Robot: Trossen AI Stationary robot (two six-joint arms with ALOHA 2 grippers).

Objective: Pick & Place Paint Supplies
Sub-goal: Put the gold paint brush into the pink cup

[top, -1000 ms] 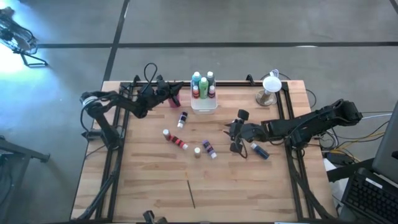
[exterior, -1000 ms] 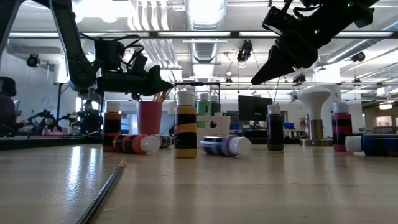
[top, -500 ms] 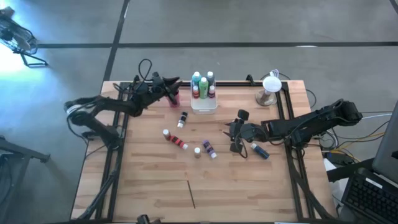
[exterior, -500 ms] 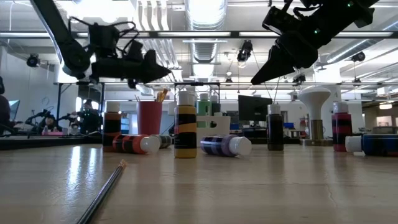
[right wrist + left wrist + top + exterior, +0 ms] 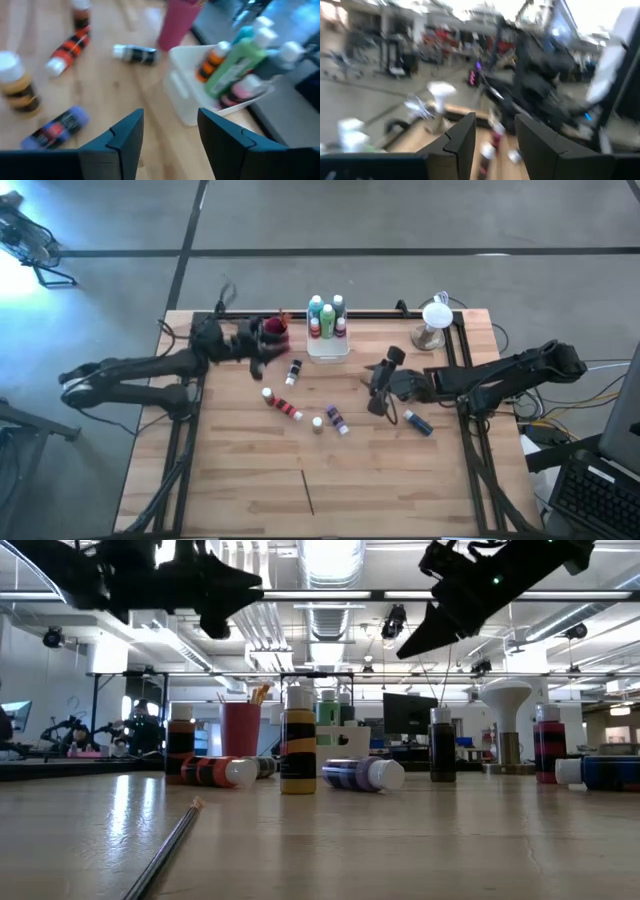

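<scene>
Since a second ago the left gripper (image 5: 262, 352) has pulled back from the pink cup (image 5: 275, 330) and swung round beside it, while the right gripper (image 5: 379, 385) has drifted a little toward the white tray (image 5: 328, 350); the bottles on the table look unmoved. Both claws are empty now: the left wrist view shows its two fingers (image 5: 462, 140) standing apart with nothing between them, and the right wrist view shows the same for its fingers (image 5: 125, 137). Part of the job looks done. Several bottles, among them a green one (image 5: 227, 70), stand upright in the tray just ahead of the right gripper, and brush handles (image 5: 260, 693) poke out of the cup near the left gripper. Plenty is left: a black-and-white bottle (image 5: 294, 372) lies just beside the left gripper, a red one (image 5: 287, 409) and a purple one (image 5: 337, 420) lie between the two claws, a tan bottle (image 5: 317, 424) stands there too, and a blue bottle (image 5: 417, 421) lies close under the right arm. One brush (image 5: 170, 850) lies on the table well apart from both claws.
</scene>
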